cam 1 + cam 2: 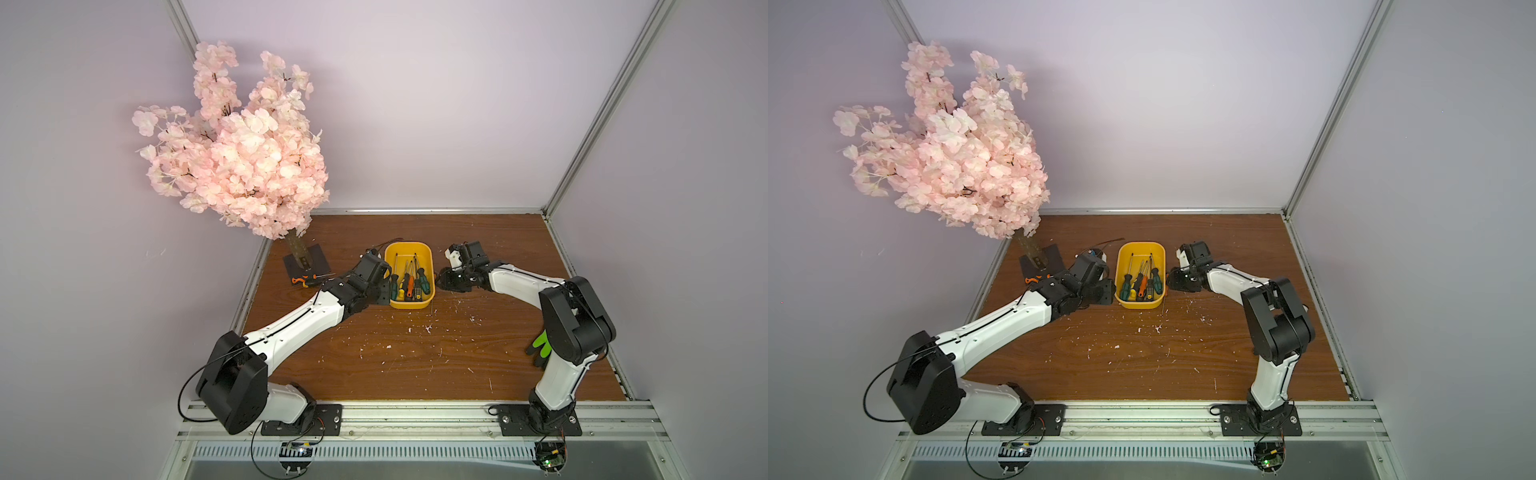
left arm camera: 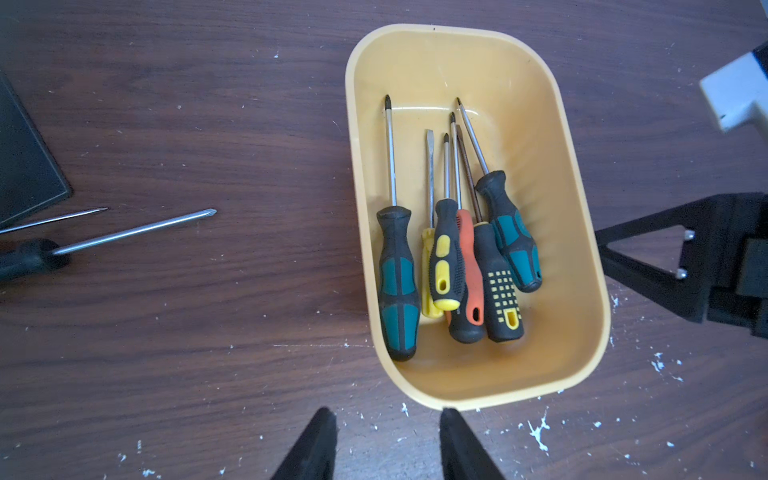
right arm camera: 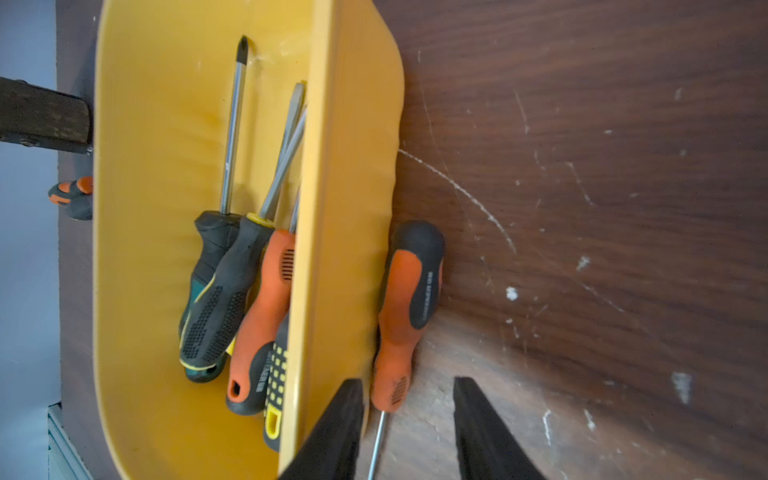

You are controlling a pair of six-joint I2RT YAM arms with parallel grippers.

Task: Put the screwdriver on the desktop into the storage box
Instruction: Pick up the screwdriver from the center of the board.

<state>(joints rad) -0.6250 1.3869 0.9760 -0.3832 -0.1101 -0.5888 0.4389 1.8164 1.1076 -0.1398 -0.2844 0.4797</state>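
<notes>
step: grasp orange-black screwdriver point(image 3: 411, 282) lying against storage box point(image 3: 340, 166) | right gripper point(image 3: 406, 379): jaws apart, straddling handle neck | left gripper point(image 2: 386, 409): apart, empty | tip: centre first, avoid pinching box wall

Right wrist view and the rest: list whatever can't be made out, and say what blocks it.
- Right wrist view: the orange-and-black screwdriver beside the storage box; its tip runs off the picture's edge, between the claws.
- Left wrist view: the black-handled screwdriver on the desktop; its handle is cut by the edge.
- In a top view: a green-and-black object, mostly behind the right arm; unidentifiable.
</notes>
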